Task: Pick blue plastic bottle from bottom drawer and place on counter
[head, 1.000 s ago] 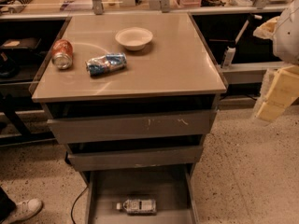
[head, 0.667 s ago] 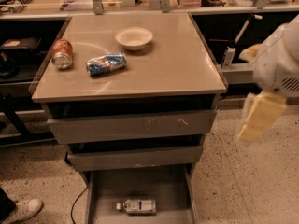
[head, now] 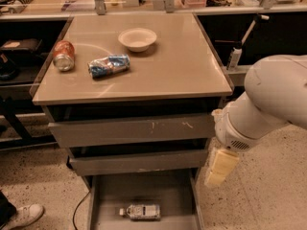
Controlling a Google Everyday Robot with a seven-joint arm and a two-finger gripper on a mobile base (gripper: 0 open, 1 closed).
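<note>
The blue plastic bottle (head: 141, 211) lies on its side on the floor of the open bottom drawer (head: 163, 188), cap pointing left. The beige counter (head: 172, 66) tops the grey cabinet. My gripper (head: 217, 168) hangs from the white arm at the right, its cream tip pointing down beside the cabinet's right front corner. It is above and to the right of the bottle, outside the drawer, and holds nothing that I can see.
On the counter stand an orange soda can (head: 64, 55), a blue-and-silver drink can on its side and a white bowl (head: 137, 38). Two shallower drawers (head: 134, 128) are partly pulled out above the bottom one. A shoe (head: 21, 214) shows at bottom left. Dark shelves flank the cabinet.
My arm has swung in from the right edge, moving left and down; the gripper now hangs lower, right next to the cabinet's right side. The bottle has not moved.
</note>
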